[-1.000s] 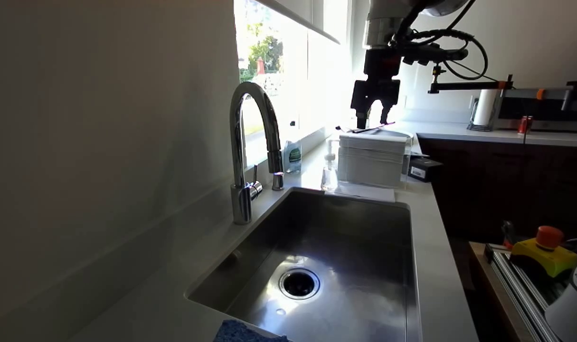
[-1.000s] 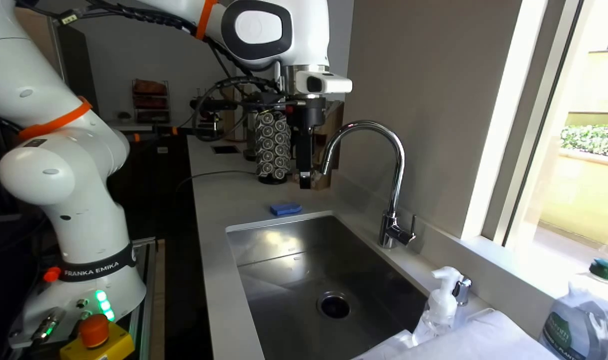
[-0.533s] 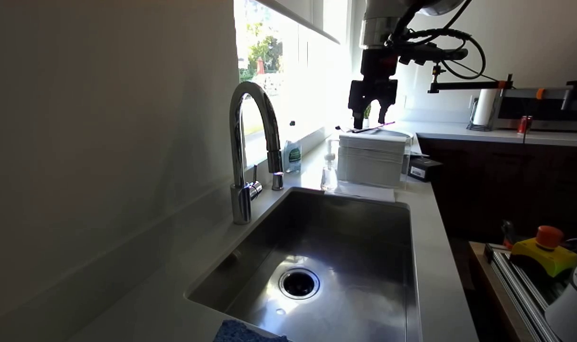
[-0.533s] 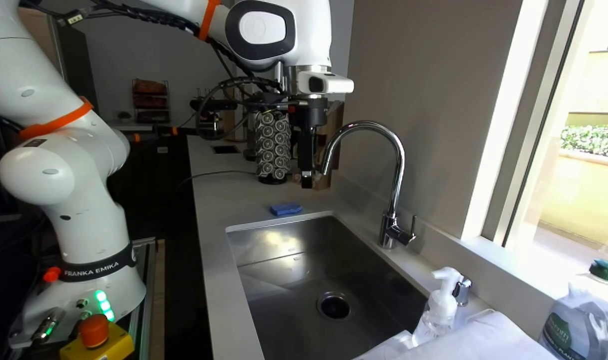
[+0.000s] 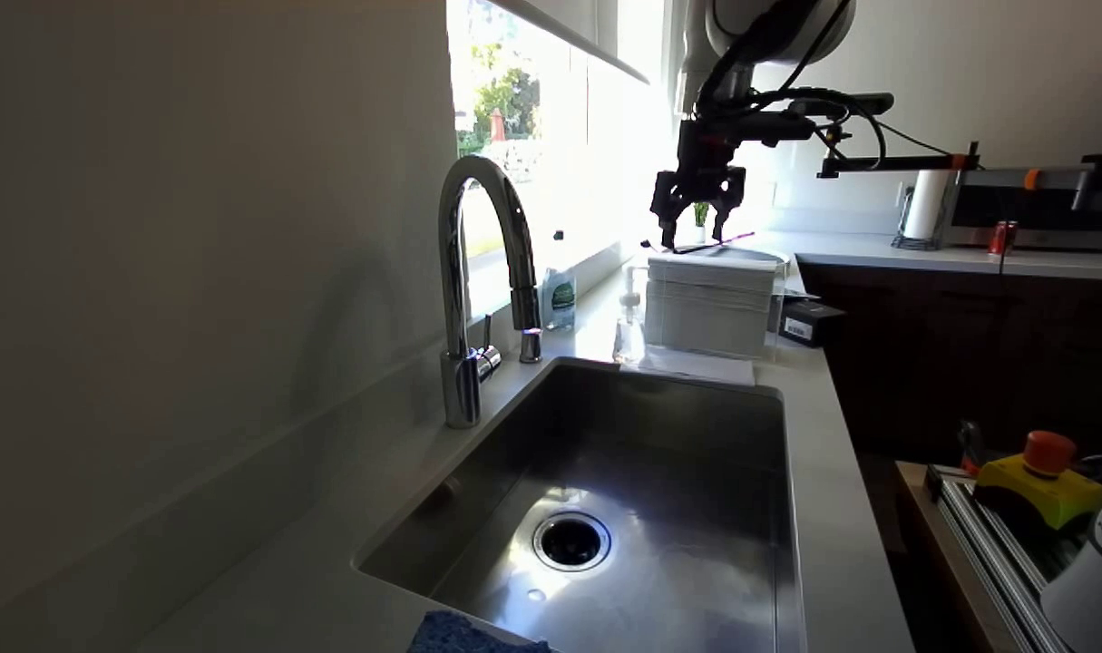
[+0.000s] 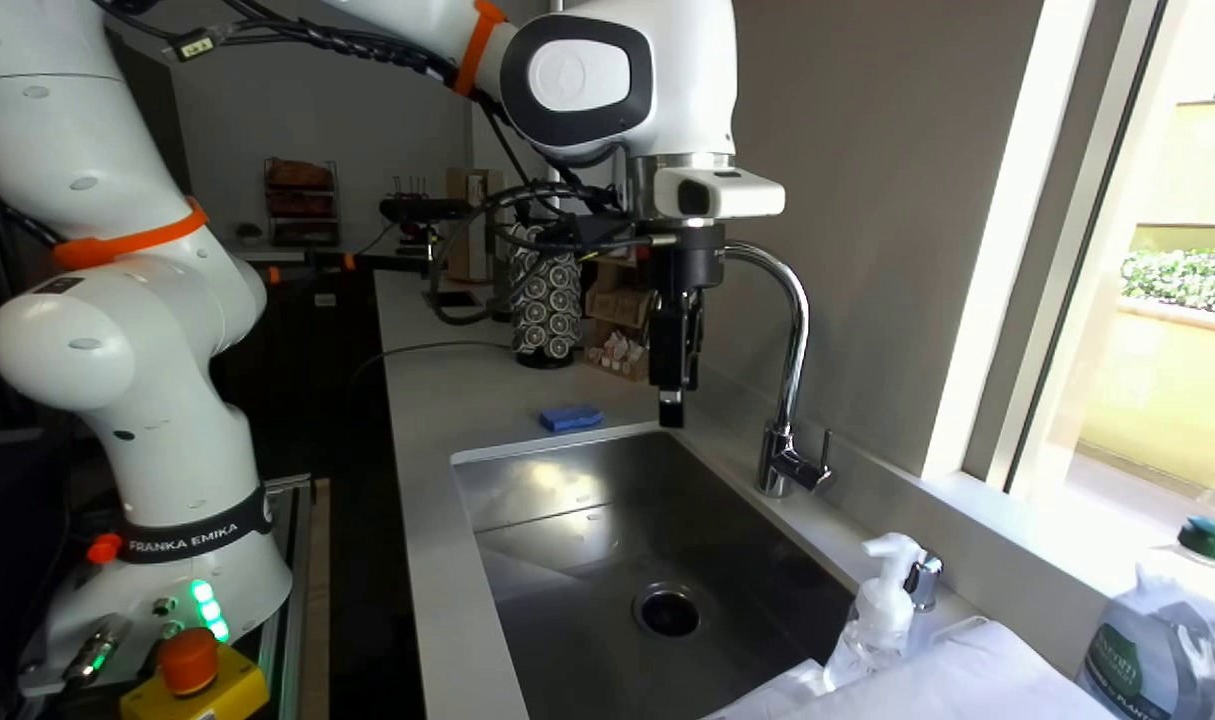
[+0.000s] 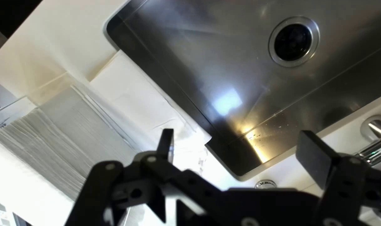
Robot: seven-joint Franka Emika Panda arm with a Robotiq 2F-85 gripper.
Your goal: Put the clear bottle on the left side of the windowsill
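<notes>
- Two black fingers [image 7: 315, 160] of my gripper [image 5: 693, 243] stand spread wide and hold nothing; in the wrist view, a corner of the steel sink [image 7: 234, 59] and the counter [image 7: 65, 34] beside it show between and beyond them.
- My white arm [image 6: 127, 320] rises from its base [image 6: 177, 590] beside the counter, cropped by the top of the frame, with the forearm [image 6: 422, 28] sloping down to the wrist [image 6: 682, 180].
- Below the wrist, the gripper points straight down, fingertips [image 6: 671, 412] in midair; an exterior view catches it edge-on, masking the spout end of the chrome faucet [image 6: 799, 330].
- Black cables [image 6: 347, 48] run along the forearm and loop out beside the wrist.
- Fingertips line up just above a stack of white sheets [image 5: 709, 313] in an exterior view; whether they hang in front of it or behind, I cannot tell.
- The clear bottle [image 6: 877, 610], fitted with a white pump, stands upright on the counter at a corner of the sink in both exterior views, apart from my fingers and off the windowsill [image 6: 1017, 522].
- A labeled bottle [image 6: 1157, 640] with a green cap stands close to the windowsill.
- A blue sponge [image 6: 571, 418] lies on the counter near the opposite end of the sink.
</notes>
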